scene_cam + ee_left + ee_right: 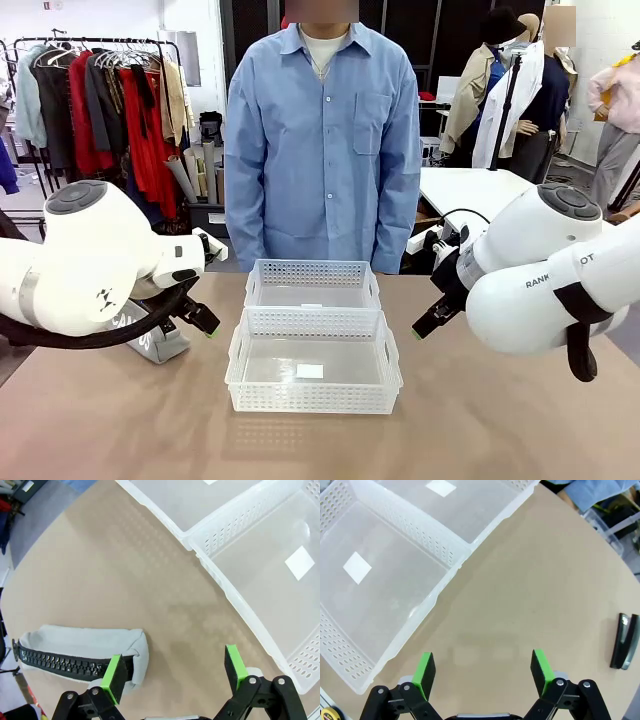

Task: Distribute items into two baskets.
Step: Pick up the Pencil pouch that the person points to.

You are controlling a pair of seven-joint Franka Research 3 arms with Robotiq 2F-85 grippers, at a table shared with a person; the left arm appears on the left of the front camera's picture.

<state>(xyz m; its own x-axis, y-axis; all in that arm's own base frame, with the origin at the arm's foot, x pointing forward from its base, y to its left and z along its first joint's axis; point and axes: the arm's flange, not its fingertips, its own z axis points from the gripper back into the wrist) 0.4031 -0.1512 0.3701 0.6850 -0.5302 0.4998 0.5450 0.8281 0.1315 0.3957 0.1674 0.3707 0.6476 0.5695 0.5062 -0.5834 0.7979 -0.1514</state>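
While both arms hang low at either side of the brown tabletop [500,420], two white perforated baskets sit at its middle, one behind the other with their long sides touching. The far basket [312,272] lies in front of a person [322,140] in a blue shirt who stands at the far edge. The near basket [313,397] is slightly wider. A small white label [310,371] lies on the floor of the near one, and another lies in the far one.

The left hand [175,672] hovers over bare tabletop to the left of the baskets, its green-padded fingers [113,678] spread wide and pinching nothing. Just beside it, on the side away from the baskets, a grey pouch [80,639] with a black zipper lies flat on the tabletop. One finger crosses the pouch's end in the left wrist view, but I cannot tell whether it touches.

The right hand [482,671] hovers to the right of the baskets, also spread wide with nothing between its fingers. Below it is bare tabletop, near the corner of the near basket. A small black stapler [624,641] lies on the tabletop farther right, well apart from both baskets and clear of the hand.
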